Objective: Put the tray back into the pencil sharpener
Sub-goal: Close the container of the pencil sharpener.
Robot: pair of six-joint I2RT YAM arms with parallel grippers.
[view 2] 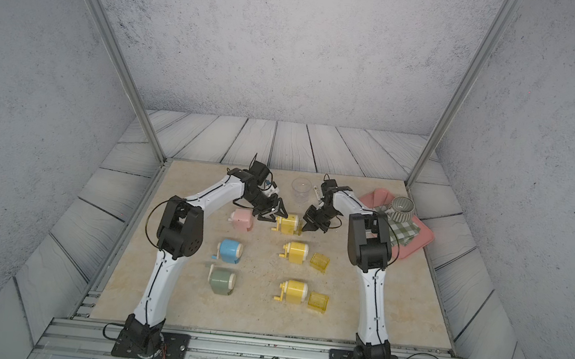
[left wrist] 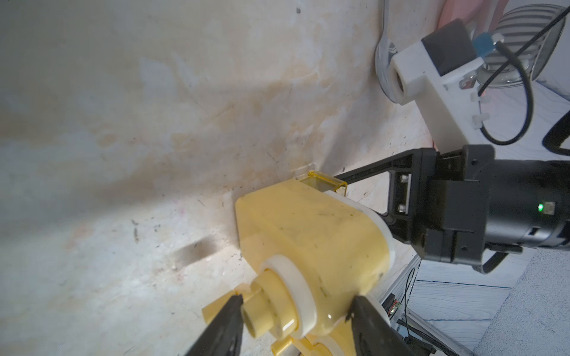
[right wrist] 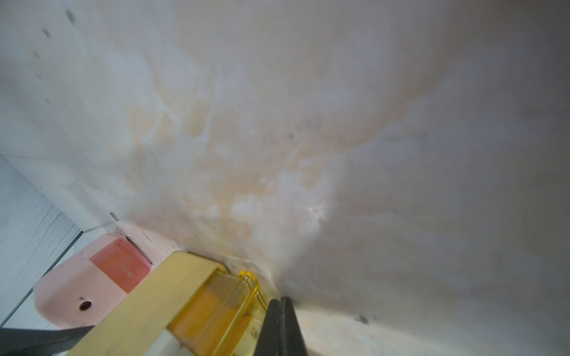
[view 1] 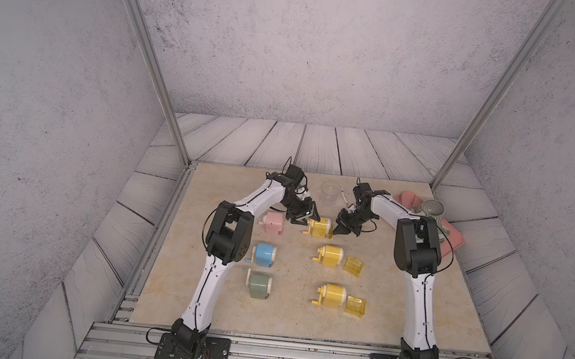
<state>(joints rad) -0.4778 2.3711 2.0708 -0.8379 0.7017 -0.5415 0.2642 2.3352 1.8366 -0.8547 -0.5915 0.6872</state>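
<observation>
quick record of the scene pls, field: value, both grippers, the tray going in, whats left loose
left gripper: gripping far yellow sharpener at its crank end
right gripper: shut, tips against yellow tray
tray state: partly in the slot, rim protruding
loose: middle tray beside middle yellow sharpener; near tray beside near yellow sharpener

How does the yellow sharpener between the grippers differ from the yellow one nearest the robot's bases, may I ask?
The far yellow sharpener has its tray partly slid in; the near yellow sharpener has its loose tray beside it. The left gripper clamps the far one, the shut right gripper at its tray; the near one stands free. Both cranks face alike.
</observation>
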